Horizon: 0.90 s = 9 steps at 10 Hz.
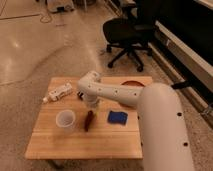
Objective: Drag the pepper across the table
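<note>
The pepper (88, 120) is a slender dark-red piece lying on the light wooden table (55, 142), between a white cup and a blue sponge. My gripper (91, 104) hangs at the end of the white arm directly above the pepper's upper end, very close to it. The arm's wrist hides the fingers.
A white cup (65, 120) stands just left of the pepper. A blue sponge (117, 117) lies to its right. A white bottle (58, 92) lies at the table's back left. An orange-red bowl (132, 83) sits at the back right. A black office chair (127, 32) stands behind the table.
</note>
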Each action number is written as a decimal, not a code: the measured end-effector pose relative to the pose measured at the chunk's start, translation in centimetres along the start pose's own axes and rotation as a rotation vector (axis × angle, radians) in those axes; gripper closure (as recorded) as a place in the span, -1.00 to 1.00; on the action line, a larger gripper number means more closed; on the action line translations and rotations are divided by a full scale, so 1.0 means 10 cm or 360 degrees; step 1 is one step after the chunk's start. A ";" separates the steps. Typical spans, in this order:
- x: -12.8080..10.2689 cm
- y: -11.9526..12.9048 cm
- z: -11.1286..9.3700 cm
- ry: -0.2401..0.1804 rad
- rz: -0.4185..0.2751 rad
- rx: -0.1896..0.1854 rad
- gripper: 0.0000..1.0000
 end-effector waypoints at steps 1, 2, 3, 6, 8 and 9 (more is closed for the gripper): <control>0.09 0.02 -0.02 0.0018 0.0009 0.0004 0.89; 0.15 0.00 -0.03 0.0028 0.0030 0.0010 0.89; 0.18 0.00 -0.03 0.0036 0.0048 0.0013 0.89; 0.47 0.21 -0.05 0.0064 0.0110 0.0010 0.89; 0.77 0.36 -0.07 0.0101 0.0155 0.0006 0.89; 0.88 0.33 -0.08 0.0113 0.0161 0.0011 0.89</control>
